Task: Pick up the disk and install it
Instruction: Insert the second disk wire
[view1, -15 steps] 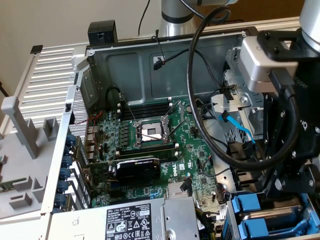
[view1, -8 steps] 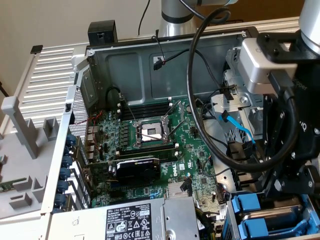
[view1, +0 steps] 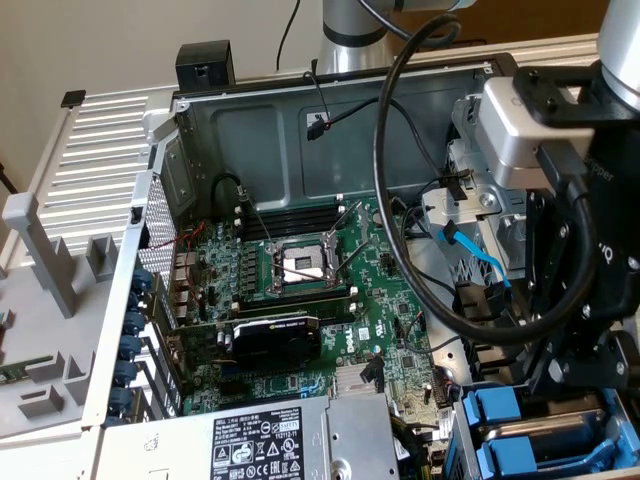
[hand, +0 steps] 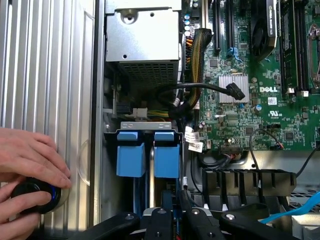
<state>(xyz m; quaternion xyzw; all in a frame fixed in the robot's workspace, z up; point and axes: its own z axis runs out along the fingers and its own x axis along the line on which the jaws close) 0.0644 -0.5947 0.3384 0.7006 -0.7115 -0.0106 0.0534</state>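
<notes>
Low in the exterior view's right corner, I see my gripper (view1: 585, 375) hanging over the drive bay, jaws nearly shut and holding nothing I can make out. Under it sits the disk (view1: 560, 440) in its blue carrier, slotted into the bay (hand: 148, 125).

The open computer case (view1: 300, 130) lies on its side with the motherboard (view1: 300, 290) flat on its floor, the processor socket (view1: 300, 262) near the board's middle and the graphics card (view1: 270, 338) just nearer than it. The power-supply box (view1: 250, 440) sits at the near edge, and to the exterior view's right of it two drive carriers (view1: 510, 425) stand side by side in the bay. The robot arm (view1: 570, 230) hangs over that right side, its gripper (hand: 175, 220) directly above the carriers, while a person's hands (hand: 30, 167) rest on a knob (hand: 32, 195) on the ribbed panel (hand: 50, 75) outside the case wall.
</notes>
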